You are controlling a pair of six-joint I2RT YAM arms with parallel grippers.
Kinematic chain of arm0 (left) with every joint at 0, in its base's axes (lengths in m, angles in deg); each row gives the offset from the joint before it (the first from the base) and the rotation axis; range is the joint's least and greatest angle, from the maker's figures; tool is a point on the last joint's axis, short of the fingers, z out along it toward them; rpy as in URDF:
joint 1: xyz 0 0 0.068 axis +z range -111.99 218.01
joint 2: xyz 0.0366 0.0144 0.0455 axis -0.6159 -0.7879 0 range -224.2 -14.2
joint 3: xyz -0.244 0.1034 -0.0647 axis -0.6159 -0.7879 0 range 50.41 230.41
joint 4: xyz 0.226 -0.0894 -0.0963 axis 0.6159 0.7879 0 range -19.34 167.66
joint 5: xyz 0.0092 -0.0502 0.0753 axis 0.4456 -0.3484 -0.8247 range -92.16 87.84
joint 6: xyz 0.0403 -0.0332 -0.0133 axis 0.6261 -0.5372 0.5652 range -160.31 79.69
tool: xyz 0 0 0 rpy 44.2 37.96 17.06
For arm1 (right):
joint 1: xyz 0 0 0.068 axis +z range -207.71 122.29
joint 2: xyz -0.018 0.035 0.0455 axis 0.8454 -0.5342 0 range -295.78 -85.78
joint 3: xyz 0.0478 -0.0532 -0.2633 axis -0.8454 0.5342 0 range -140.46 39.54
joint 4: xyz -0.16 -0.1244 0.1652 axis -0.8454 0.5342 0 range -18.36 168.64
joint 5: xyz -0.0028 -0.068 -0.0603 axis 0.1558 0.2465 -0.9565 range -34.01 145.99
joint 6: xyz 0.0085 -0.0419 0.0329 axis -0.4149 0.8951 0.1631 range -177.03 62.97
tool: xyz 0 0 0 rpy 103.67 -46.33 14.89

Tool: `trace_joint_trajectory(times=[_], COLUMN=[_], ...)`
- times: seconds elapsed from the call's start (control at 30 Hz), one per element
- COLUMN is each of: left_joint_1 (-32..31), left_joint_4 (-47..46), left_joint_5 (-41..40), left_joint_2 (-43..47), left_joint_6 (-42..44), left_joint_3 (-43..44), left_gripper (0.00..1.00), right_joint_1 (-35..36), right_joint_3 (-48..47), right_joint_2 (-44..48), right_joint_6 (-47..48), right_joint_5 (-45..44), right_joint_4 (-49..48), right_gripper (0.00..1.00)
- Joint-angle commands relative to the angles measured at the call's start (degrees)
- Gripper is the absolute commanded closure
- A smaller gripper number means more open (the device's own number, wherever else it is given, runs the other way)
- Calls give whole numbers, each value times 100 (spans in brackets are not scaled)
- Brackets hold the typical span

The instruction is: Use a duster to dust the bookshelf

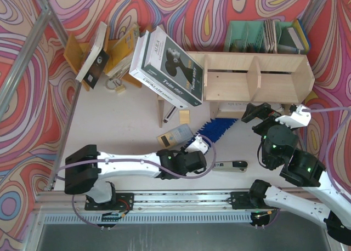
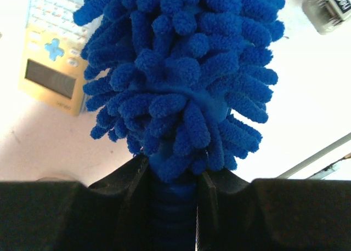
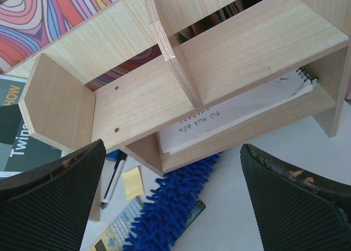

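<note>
The left pincer point(image 2: 173, 180) grips the duster point(image 1: 219, 129) by its handle, just under the fluffy head. The head lies low over the tabletop point(image 1: 126, 130), reaching toward two o'clock and ending near the foot of the bookshelf point(image 1: 258, 78). The right pincer point(image 3: 175, 190) hangs wide and empty before the shelf's front. The grasp seems done and dusting not yet begun. Next, I judge, the head must be raised and swept along the boards.
</note>
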Motion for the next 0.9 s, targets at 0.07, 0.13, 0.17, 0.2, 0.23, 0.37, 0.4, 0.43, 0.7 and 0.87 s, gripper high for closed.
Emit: trace_joint_trajectory(times=[0.07, 0.13, 0.17, 0.2, 0.23, 0.37, 0.4, 0.43, 0.7, 0.87], left_joint_1=[13, 13, 12, 12, 14, 8, 9, 1, 12, 2], left_joint_4=[137, 122, 112, 122, 109, -100, -164, -229, -515, -562], left_joint_5=[-574, -516, -495, -489, -456, -258, -210, -167, 146, 497], left_joint_2=[867, 942, 933, 893, 838, 484, 412, 345, -235, -703], left_joint_6=[-603, -661, -676, -678, -642, -374, -287, -194, 422, 638], left_joint_3=[-434, -498, -492, -457, -387, -34, 63, 165, 1041, 1503], left_gripper=[100, 100, 100, 100, 100, 100, 100, 100, 100, 100], right_joint_1=[-23, -19, -23, -18, -20, -18, -22, -23, -26, -19], right_joint_3=[4, 8, 7, 7, 4, -23, -23, -23, 60, 74], right_joint_2=[27, 27, 18, 12, -6, -43, -32, -22, 55, 76], right_joint_6=[106, 137, 140, 139, 147, 105, 90, 78, -57, -71], right_joint_5=[-227, -212, -198, -179, -161, -148, -136, -127, -148, -154], right_joint_4=[-118, -192, -222, -223, -228, -163, -150, -132, -30, -6], right_gripper=[1, 1, 1, 1, 1, 1, 1, 1, 1, 1])
